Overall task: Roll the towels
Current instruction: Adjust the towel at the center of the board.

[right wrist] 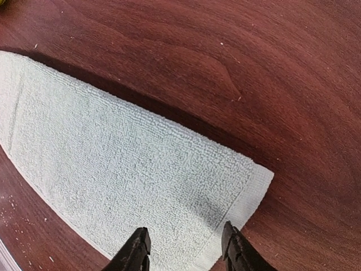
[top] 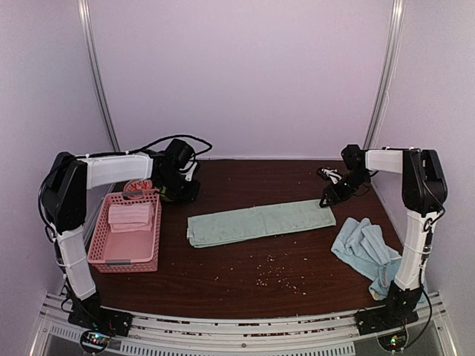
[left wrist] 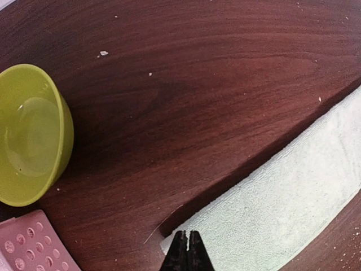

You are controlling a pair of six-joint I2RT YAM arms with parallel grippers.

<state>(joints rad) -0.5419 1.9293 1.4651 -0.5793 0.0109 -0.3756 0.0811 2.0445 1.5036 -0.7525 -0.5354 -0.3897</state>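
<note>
A mint green towel [top: 260, 221] lies flat as a long folded strip across the middle of the table. My left gripper [top: 182, 194] is at its left end. In the left wrist view the gripper [left wrist: 187, 232] is shut, its tips just over the towel's [left wrist: 282, 197] corner, and nothing shows between them. My right gripper [top: 330, 199] is at the right end. In the right wrist view it [right wrist: 185, 231] is open and empty above the towel's [right wrist: 113, 164] short edge. A light blue towel [top: 365, 248] lies crumpled at the right. A pink towel [top: 130, 216] lies in the basket.
The pink latticed basket [top: 122, 264] stands at the left, and its corner [left wrist: 28, 245] shows in the left wrist view. A yellow-green bowl [left wrist: 31, 132] sits beside it near the left gripper. Crumbs [top: 271, 276] dot the wood in front of the green towel.
</note>
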